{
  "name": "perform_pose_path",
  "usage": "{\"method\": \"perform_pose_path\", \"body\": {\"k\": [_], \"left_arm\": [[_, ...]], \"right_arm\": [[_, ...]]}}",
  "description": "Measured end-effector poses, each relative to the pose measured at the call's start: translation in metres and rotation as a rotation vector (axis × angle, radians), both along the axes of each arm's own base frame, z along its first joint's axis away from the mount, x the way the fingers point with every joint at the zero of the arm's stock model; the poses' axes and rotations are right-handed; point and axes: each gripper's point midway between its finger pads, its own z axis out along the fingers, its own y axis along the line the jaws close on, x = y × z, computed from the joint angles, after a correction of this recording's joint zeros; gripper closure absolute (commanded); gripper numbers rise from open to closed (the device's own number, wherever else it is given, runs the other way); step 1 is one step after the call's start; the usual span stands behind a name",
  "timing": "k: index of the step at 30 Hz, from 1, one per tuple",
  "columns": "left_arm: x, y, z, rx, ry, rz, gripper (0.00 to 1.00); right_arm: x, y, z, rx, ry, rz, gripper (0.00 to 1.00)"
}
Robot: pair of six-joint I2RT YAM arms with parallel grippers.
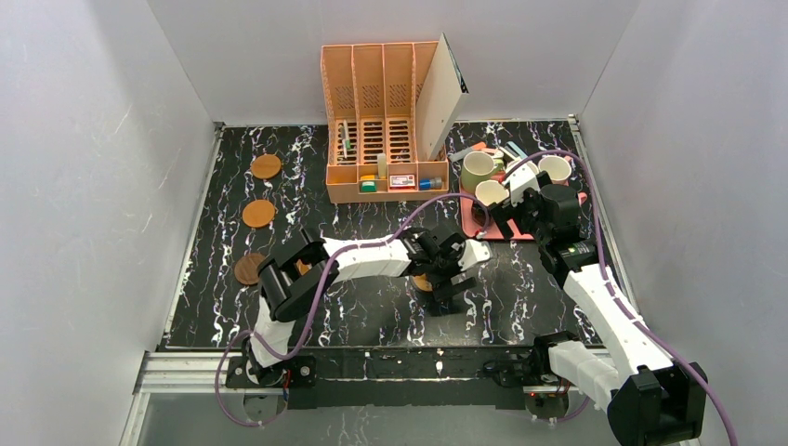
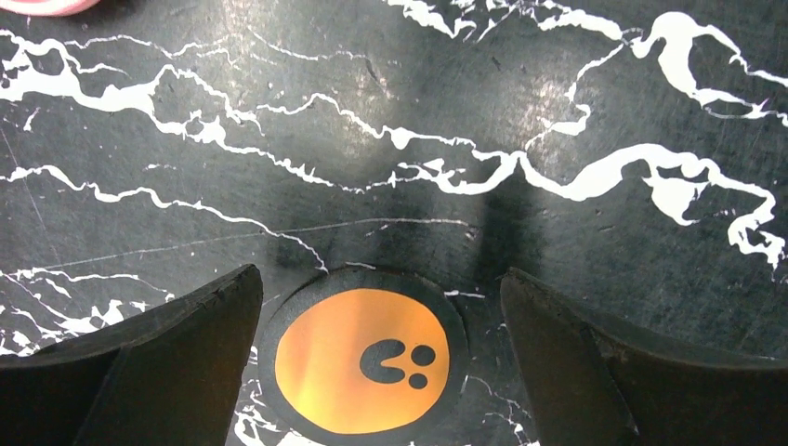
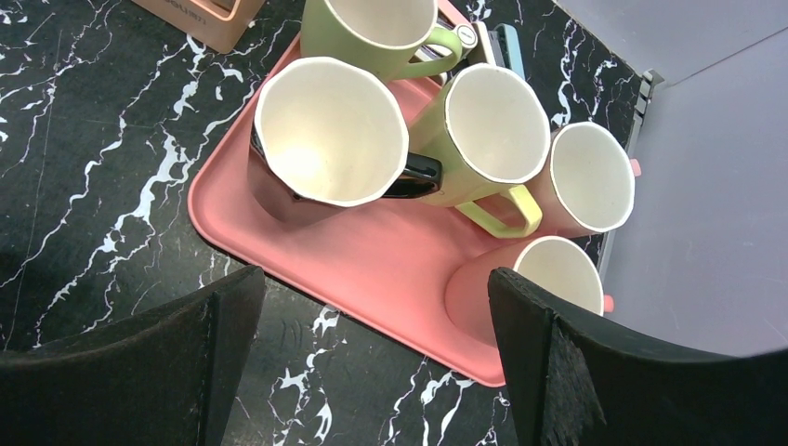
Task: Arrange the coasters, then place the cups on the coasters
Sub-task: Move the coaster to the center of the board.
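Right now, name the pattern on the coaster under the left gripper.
Orange coaster with black rim and dark paw-like marks; clearest in left wrist view.

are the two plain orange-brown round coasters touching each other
Apart. The top view shows the far orange-brown round coaster and the nearer orange-brown round coaster with bare black marbled table between them.

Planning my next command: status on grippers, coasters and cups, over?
Left gripper open over the marked orange coaster, not gripping. Right gripper open above five cups, all on pink tray. Nothing blocking either.
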Motion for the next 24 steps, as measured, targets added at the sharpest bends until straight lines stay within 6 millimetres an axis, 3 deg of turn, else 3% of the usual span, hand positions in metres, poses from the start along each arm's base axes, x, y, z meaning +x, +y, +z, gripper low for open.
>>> {"method": "perform_pose_path", "body": {"k": [13,24], "left_arm": [[0.015,0.003,0.001,0.003,-0.074,0.059,0.13],[0.028,0.05,0.002,0.036,-0.114,0.14,0.16]], "right_arm": [[0.0,0.001,0.001,0.003,-0.003,0.006,0.02],[-0.001,0.002,0.002,0.006,-0.004,0.01,0.02]]}}
